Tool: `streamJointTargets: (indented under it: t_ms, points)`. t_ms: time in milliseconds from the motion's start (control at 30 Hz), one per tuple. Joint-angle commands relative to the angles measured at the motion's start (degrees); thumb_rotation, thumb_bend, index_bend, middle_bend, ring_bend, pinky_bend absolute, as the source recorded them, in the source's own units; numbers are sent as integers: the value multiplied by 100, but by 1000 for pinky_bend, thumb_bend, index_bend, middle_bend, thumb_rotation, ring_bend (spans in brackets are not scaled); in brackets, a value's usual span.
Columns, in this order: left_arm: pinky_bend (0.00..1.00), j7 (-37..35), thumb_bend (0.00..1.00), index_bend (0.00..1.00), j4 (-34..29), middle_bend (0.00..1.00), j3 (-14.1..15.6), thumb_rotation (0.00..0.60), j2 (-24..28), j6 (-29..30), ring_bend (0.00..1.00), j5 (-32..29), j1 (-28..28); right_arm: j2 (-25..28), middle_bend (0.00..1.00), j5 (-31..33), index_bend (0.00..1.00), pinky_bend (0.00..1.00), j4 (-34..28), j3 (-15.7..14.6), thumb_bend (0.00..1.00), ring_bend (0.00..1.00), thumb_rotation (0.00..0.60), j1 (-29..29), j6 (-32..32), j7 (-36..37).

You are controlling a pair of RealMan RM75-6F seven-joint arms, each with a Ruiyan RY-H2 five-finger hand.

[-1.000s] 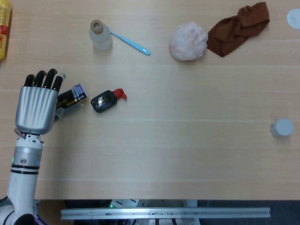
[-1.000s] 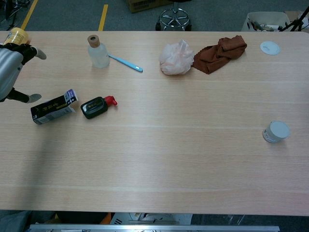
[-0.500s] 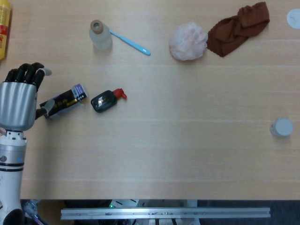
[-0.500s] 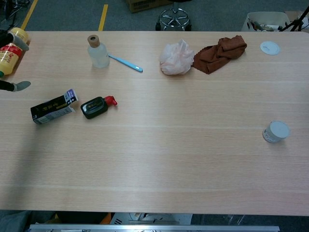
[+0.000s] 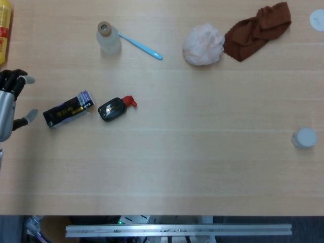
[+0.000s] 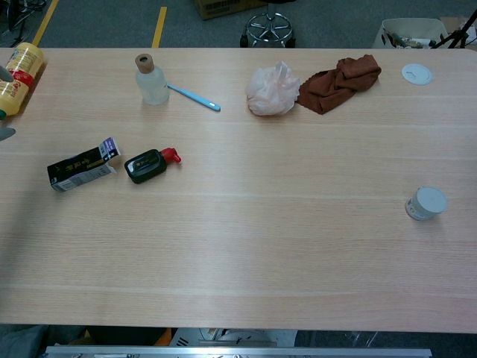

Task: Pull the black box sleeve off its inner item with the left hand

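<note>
**Sleeve and inner item lie apart on the tabletop**

Wide wooden tabletop. At the far left edge, the left hand hovers, fingers apart, holding nothing. Just right of it lies the black box sleeve, tilted, flat on the wood. Right again, close by but separate, sits the inner item, black with a red tip.

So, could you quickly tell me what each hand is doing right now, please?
Left hand: open, holding nothing, at the table's left edge, apart from the black box sleeve.
Right hand: not in view.
</note>
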Motion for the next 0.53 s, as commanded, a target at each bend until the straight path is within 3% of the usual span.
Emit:
streamJointTargets:
  t_ms: [33, 533]
  points:
    - [369, -216, 104, 358, 112, 326, 31, 600, 42, 82, 282, -4, 88, 3, 379, -29, 469, 292, -80, -33, 241, 245, 600, -77, 72, -82]
    - [369, -368, 104, 359, -22, 337, 135, 600, 309, 279, 282, -137, 465, 90, 379, 30, 468, 292, -347, 70, 240, 245, 600, 37, -245, -236]
